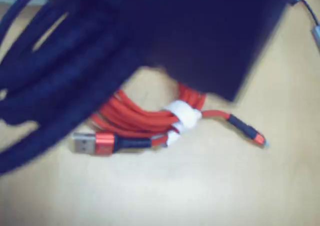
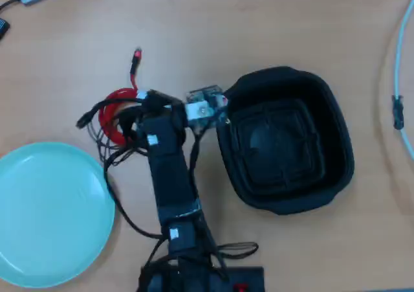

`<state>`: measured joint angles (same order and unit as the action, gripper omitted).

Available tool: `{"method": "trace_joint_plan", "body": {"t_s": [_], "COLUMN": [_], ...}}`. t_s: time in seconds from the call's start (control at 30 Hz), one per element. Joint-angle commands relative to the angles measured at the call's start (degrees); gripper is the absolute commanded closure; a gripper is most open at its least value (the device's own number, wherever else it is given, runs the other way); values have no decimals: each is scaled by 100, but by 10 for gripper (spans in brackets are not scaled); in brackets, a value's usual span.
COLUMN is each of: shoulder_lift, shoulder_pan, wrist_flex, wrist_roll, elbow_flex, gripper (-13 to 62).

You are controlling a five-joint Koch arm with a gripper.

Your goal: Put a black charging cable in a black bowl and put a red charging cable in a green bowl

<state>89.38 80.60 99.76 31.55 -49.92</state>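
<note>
Blurred black cable loops are filling the wrist view, covering part of the red cable. Gripper state is staying nearly closed; the arm is hiding it overhead. No writing is reading legibly.

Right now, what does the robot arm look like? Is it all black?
Mostly. In the overhead view the arm is blocky and black, with small white stickers, thin black wires looping beside it, and a pale grey part near its wrist. Its base shows a small red spot. The gripper itself is too blurred to describe.

red charging cable bright red, white tie | black bowl matte black | green bowl pale mint
</note>
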Motion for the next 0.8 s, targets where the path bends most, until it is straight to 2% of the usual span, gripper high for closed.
{"method": "trace_joint_plan", "body": {"t_s": [0.0, 0.4, 0.77], "shoulder_lift": [475, 1239, 1292], "shoulder_pan": [396, 2347, 3059], "wrist_flex": [123, -114, -1512], "wrist_roll": [-53, -114, -1195], "elbow_flex": [527, 580, 580], "gripper": [566, 565, 566]}}
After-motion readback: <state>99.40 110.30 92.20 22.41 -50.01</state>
